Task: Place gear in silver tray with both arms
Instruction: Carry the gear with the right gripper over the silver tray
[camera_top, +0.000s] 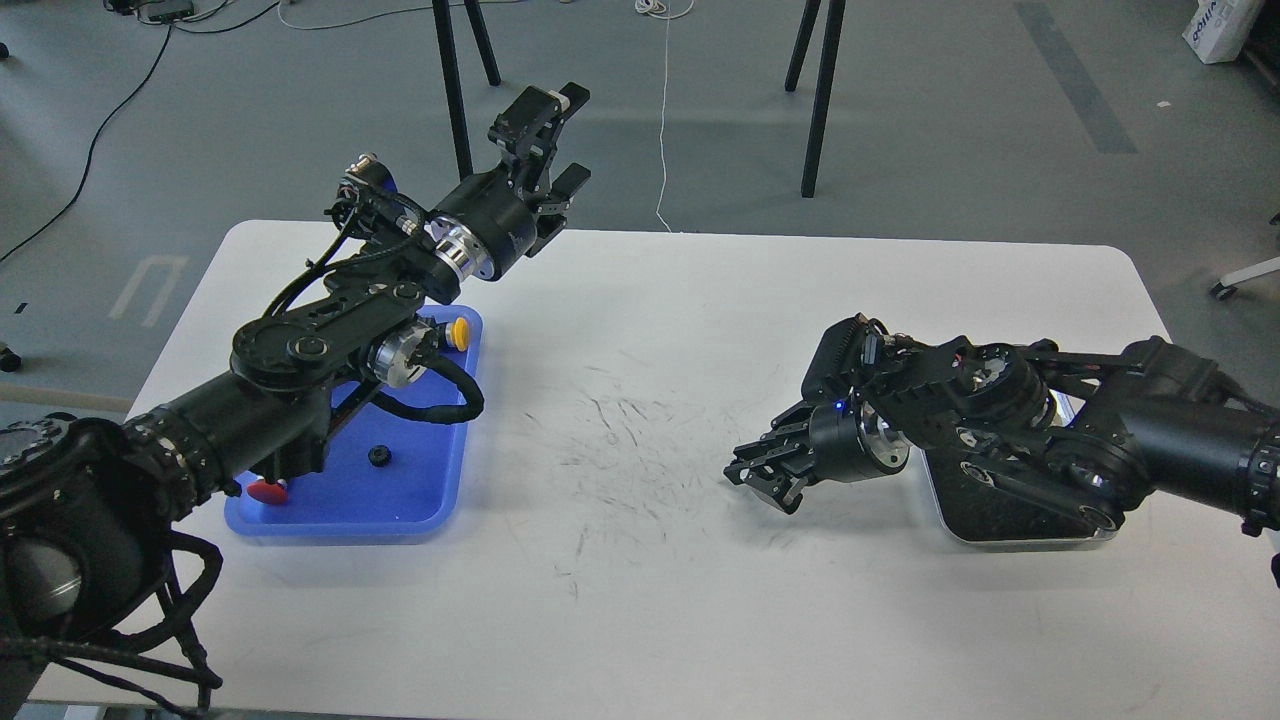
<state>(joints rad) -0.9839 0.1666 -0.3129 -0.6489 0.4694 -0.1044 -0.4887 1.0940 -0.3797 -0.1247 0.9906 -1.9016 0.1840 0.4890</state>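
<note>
The gear (379, 456) is in my right gripper; a small black piece lies in the blue tray (440, 480) at the table's left. My left arm rises over that tray, and its gripper (560, 138) stands open and empty, high above the table's far edge and well away from the gear. The silver tray (1000, 520) sits at the right, mostly hidden under my right arm; only its near part shows. My right gripper (765, 478) hovers low over the bare table just left of the silver tray, pointing left, with its fingers nearly closed and the gear between them.
A yellow piece (458, 332) and a red piece (265, 491) also lie in the blue tray. The white table (640, 420) is scuffed in the middle. Black stand legs (820, 90) and cables are on the floor beyond the far edge.
</note>
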